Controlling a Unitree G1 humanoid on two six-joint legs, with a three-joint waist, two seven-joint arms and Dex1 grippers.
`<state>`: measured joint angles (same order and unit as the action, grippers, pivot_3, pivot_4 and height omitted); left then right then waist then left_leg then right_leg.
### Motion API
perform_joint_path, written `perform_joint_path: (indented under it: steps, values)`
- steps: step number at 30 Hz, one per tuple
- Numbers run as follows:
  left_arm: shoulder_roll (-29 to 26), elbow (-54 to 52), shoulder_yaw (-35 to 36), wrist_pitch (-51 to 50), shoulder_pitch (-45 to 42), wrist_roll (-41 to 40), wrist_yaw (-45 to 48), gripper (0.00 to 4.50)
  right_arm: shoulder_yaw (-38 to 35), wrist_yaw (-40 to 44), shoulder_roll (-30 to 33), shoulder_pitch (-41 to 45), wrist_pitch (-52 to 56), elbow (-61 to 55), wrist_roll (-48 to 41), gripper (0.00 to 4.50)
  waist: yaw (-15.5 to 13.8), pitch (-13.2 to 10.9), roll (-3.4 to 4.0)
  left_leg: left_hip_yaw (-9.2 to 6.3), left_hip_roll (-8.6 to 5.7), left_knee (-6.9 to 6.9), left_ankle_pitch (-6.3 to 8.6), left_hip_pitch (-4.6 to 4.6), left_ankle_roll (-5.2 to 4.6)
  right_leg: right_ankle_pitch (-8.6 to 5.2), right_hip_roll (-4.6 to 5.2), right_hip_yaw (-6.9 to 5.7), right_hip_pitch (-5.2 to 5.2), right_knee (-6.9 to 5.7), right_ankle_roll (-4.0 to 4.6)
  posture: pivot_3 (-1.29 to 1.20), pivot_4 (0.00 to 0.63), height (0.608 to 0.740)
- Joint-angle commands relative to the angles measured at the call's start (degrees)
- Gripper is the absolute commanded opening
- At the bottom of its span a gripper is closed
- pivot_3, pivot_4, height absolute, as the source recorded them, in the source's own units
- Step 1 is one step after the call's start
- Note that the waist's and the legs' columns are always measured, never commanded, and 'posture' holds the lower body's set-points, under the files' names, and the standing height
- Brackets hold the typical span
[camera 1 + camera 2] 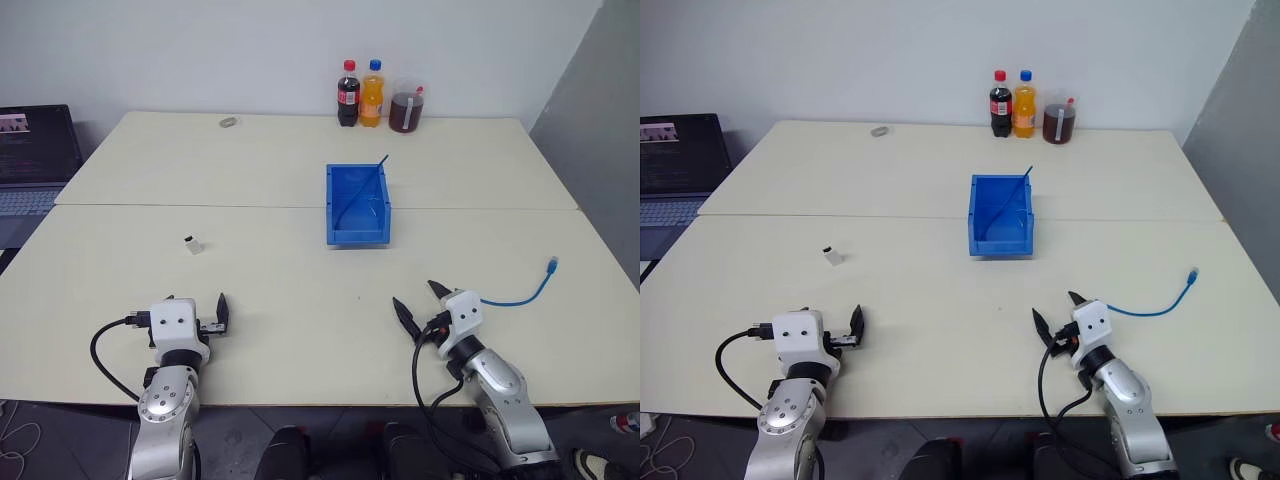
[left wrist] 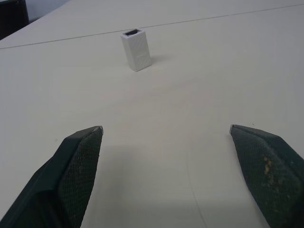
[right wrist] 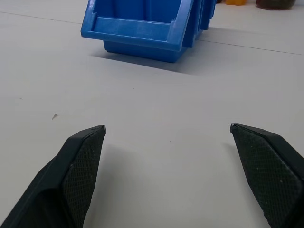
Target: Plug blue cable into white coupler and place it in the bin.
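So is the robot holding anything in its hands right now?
No. Both the left gripper and right gripper are open and empty above the cream table.

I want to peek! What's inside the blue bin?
A thin dark rod leans inside the bin, poking out over its back corner. The front lip hides a bit of the floor.

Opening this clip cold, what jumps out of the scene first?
The bright blue bin at the table's middle, a thin dark rod leaning out of it. Then two drink bottles and a cup of dark drink at the far edge, and the blue cable curling on the table beside the right end effector. The tiny white coupler stands ahead of the open left end effector.
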<state>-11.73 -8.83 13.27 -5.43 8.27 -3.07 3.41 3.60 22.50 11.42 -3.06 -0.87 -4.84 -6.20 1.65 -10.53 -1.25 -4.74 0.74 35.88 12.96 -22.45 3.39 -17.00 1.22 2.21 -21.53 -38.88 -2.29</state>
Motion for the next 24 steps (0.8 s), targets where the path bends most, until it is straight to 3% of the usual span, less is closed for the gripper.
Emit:
perform_joint_path:
  steps: [1, 12, 24]
  values:
    - [0.3, -1.6, -0.6, 1.8, 0.3, -0.7, 1.1, 4.5, -0.1, 0.1, 0.3, -0.2, -1.0, -1.6, -0.2, 4.46, 0.0, 0.0, 0.0, 0.01, 0.0, 0.0, 0.0, 0.0, 0.0, 0.0, 0.0, 0.0, 0.0, 0.0, 0.0, 0.0, 0.15, 0.74]
    - [-1.0, -2.8, -1.8, 1.2, 2.7, 1.0, 2.8, 4.5, -0.1, 0.4, 0.4, -0.4, -1.1, -1.6, -0.2, 4.46, 0.0, 0.0, 0.0, 0.09, 0.01, -0.01, 0.01, 0.0, 0.0, 0.0, 0.0, 0.04, -0.04, 0.0, -0.01, 0.0, 0.15, 0.74]
    - [-2.3, -6.2, -2.1, 2.6, 5.1, -11.4, 15.7, 4.5, -0.7, -0.6, 0.7, -1.2, -2.3, -3.1, 0.5, 4.46, 0.0, 0.0, -0.01, 0.14, 0.03, 0.0, 0.01, -0.08, 0.01, -0.01, 0.0, 0.1, -0.15, 0.01, 0.0, 0.0, 0.15, 0.74]
